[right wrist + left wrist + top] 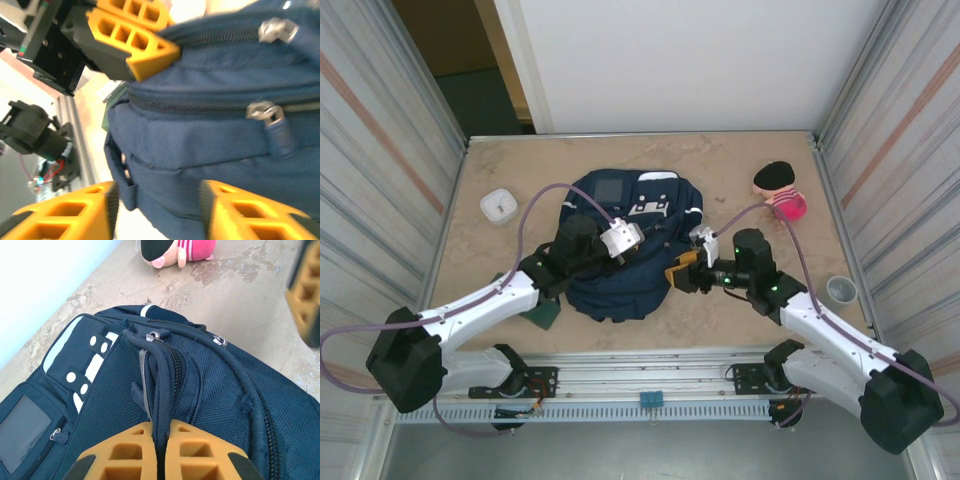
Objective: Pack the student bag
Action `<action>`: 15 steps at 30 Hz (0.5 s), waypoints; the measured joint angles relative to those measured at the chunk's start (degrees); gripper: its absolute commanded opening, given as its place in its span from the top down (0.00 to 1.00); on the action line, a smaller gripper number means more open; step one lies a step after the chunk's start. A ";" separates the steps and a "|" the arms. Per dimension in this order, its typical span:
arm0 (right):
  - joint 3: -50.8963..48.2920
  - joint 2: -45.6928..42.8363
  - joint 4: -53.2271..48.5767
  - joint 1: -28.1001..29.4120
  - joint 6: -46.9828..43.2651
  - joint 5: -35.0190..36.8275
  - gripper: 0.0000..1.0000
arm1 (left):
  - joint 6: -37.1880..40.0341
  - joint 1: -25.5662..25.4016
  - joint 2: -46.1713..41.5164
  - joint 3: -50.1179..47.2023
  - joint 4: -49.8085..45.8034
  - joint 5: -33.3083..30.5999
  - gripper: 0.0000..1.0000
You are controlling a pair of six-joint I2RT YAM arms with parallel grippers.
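Note:
The student bag point(620, 255) lies flat in the middle of the table, navy blue, with a grey patch point(607, 189) and a white patch point(650, 205) on its front. My left gripper point(162, 442) is shut on a fold of navy fabric near the middle of the bag, beside a closed zipper. Over the bag's right half, my left gripper point(656, 232) points right. My right gripper point(157, 212) stands open at the bag's right edge, its orange fingers point(65, 217) on either side of a fold of blue fabric. Two zipper pulls point(267, 112) show above it.
A pink and black plush toy point(780, 190) lies at the back right. A white box point(498, 205) sits at the left, a grey cup point(841, 290) at the right edge, and a green object point(542, 312) under the left arm. Metal walls close in both sides.

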 measured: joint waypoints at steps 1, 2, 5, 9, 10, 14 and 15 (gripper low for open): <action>-0.04 -0.24 0.33 -1.55 0.04 -0.55 0.38 | 0.09 0.00 0.00 0.00 -0.04 0.31 1.00; -0.04 -0.13 0.92 -3.32 0.02 -1.31 0.35 | 0.11 0.02 -0.02 0.00 -0.11 0.59 1.00; 0.04 2.58 2.69 -8.63 -0.09 -4.61 0.21 | 0.33 0.02 -0.22 0.00 -0.28 1.68 1.00; 2.23 10.82 3.78 -11.41 0.46 -9.70 0.20 | 0.52 0.02 -0.63 0.00 -0.37 3.13 1.00; 3.10 13.09 4.15 -11.58 0.61 -11.17 0.20 | 0.55 0.02 -0.72 0.00 -0.37 3.63 1.00; 5.90 19.80 7.52 -11.58 1.29 -16.11 0.25 | 0.52 0.07 -0.98 0.00 -0.50 5.22 1.00; 6.21 20.68 8.39 -11.61 1.51 -16.90 0.26 | 0.52 0.13 -1.05 0.00 -0.55 5.51 1.00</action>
